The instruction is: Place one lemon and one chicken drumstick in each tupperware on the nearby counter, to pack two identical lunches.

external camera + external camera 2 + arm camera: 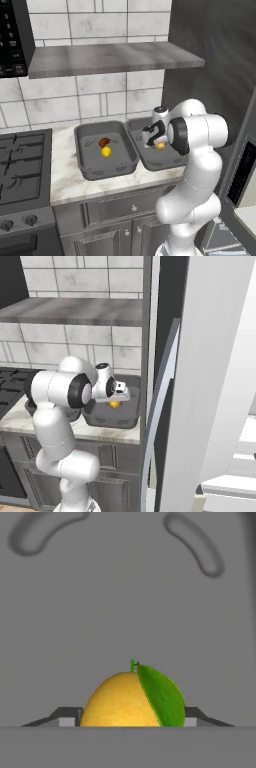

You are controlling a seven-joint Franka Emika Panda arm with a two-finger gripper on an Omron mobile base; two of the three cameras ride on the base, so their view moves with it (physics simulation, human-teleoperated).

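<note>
Two tupperware trays sit side by side on the worktop (65,175), just right of the stove (22,165). One tupperware (82,150), the left one, already holds a lemon (106,152) touching a chicken drumstick (104,142), so that lunch looks packed. My gripper (154,139) hangs low over the second tupperware (172,161), the right one, with the other lemon (160,146) between its fingers. Through my hand view that lemon, with its green leaf, sits squarely between my two fingertips (67,718), each tip pressed against a flank of the fruit, so I read my gripper as clamped on it. Grey tray floor spreads behind it with nothing else on it that I can make out.

I judge this step to be delivering the lemon into the right tray. Whether the fruit already rests on the tray floor I cannot quite tell, since my own forearm hides much of that tray. Next I should lower if needed, part my fingers, lift straight up, then go for a second drumstick.
</note>
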